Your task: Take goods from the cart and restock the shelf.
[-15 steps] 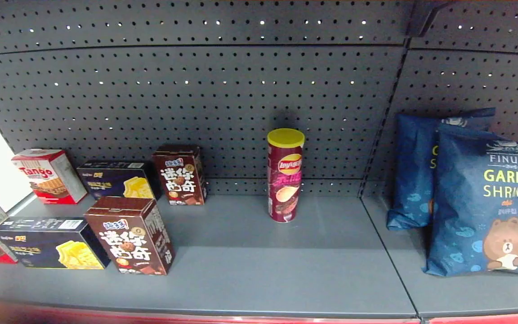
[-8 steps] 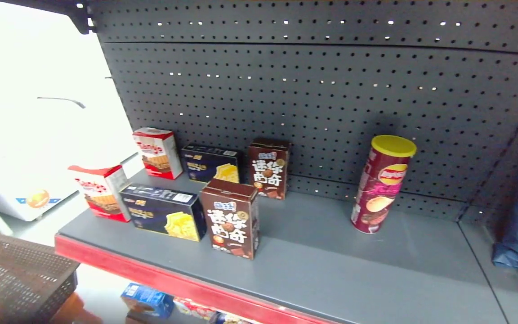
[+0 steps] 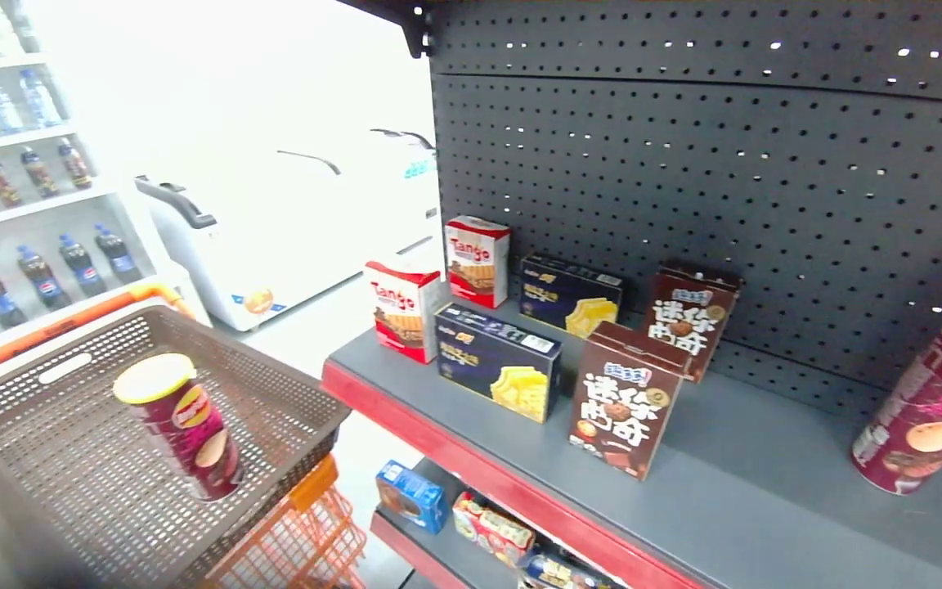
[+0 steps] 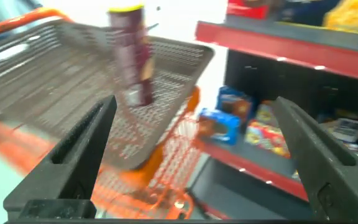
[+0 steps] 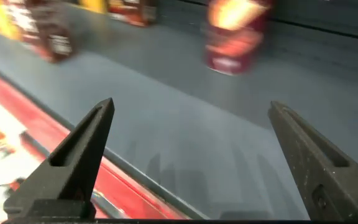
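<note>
Nearest the cameras, the left gripper (image 4: pixel 192 106) is held wide open and empty, faced toward the cart's brown mesh basket (image 3: pixel 54 458), in which a maroon chip can with a yellow lid (image 3: pixel 179 425) is seen standing. The right gripper (image 5: pixel 191 107) is likewise spread wide, with nothing held, over the front of the grey shelf (image 3: pixel 749 499). Farther back on that shelf, brown cookie boxes (image 3: pixel 622 401), dark blue boxes (image 3: pixel 497 360) and red-and-white wafer boxes (image 3: pixel 401 309) are lined up in two rows. A second chip can (image 3: pixel 925 405) is stood near the pegboard back panel (image 3: pixel 684 164).

Head overlooks shelf (image 3: pixel 724 491) and cart (image 3: pixel 291 401), left wrist faces cart, right shelf
</note>
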Robot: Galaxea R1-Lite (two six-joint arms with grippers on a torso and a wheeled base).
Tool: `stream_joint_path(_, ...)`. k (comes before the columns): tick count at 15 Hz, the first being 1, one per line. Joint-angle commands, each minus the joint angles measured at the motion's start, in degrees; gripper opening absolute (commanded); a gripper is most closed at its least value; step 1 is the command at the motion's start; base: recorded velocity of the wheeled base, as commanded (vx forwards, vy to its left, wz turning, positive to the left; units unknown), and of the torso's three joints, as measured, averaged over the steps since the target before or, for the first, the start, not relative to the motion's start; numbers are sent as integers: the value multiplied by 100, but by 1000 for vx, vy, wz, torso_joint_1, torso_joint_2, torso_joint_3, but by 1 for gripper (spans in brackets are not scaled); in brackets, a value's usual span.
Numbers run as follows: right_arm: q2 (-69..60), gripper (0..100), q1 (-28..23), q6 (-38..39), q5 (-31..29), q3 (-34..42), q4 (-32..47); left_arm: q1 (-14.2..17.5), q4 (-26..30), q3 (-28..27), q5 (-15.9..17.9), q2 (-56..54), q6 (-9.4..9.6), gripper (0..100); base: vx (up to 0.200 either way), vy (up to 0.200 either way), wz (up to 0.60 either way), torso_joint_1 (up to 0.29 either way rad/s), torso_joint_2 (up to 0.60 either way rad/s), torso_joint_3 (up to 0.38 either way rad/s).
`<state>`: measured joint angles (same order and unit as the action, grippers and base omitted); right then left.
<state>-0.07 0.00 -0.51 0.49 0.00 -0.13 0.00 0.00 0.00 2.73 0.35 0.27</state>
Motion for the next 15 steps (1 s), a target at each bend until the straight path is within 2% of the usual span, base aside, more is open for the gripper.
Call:
stream_joint_path(1,7,100,0,-2,4,0,-4,0,0,0,-1,0,0,100,0,0,600,2,2,7)
stream_joint_path(2,7,100,9,60,-5,0,5,0,0,0,-1,0,0,100,0,0,600,-2,2,-2)
stream_joint_path(8,7,100,9,60,-5,0,-4,9,-35,-18,17,0,114,100,0,0,0,0,0,0)
stream_joint_path(9,7,100,9,60,-5,0,-4,0,0,-369,70,53,263,100,0,0,0,0,0,0)
stream_joint_path(10,7,100,9,60,-5,0,-4,-105,167,-1081,96,694,615,100,0,0,0,0,0,0)
stream_joint_path(11,7,100,9,60,-5,0,-4,-158,334,-1556,70,1388,747,100,0,0,0,0,0,0)
stream_joint_path(12,7,100,9,60,-5,0,-4,-105,413,-1934,52,1951,755,100,0,0,0,0,0,0)
stream_joint_path(13,7,100,9,60,-5,0,-4,-114,334,-2092,-1,2680,755,100,0,0,0,0,0,0)
stream_joint_path(15,7,100,9,60,-5,0,-4,70,97,-2610,-502,3929,738,100,0,0,0,0,0,0)
